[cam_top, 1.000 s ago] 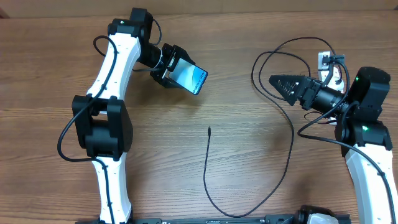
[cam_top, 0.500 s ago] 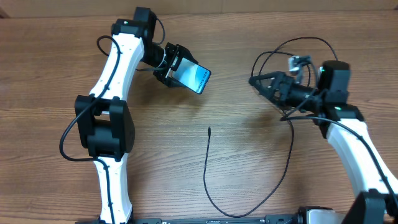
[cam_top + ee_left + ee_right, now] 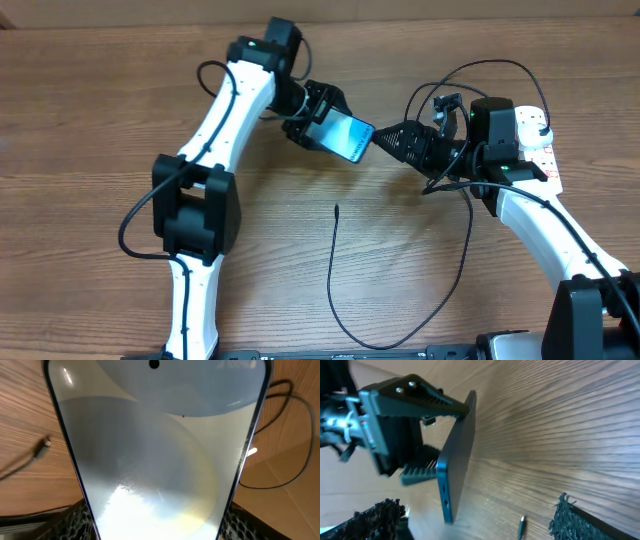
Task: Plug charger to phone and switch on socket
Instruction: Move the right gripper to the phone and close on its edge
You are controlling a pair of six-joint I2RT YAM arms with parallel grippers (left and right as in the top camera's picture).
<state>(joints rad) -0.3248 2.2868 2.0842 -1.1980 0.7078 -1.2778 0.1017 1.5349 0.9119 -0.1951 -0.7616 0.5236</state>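
- Above the table's (image 3: 80,120) middle, your left gripper (image 3: 322,122) clamps the phone (image 3: 348,137) aloft.
- Your right gripper (image 3: 384,141) gapes empty beside the phone's free end.
- The charger (image 3: 331,270) lies loose below, unplugged; next, I judge, take the phone with your right gripper.

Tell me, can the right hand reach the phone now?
Probably yes: the open right hand points straight at the phone, held by the left hand, with nothing between them.
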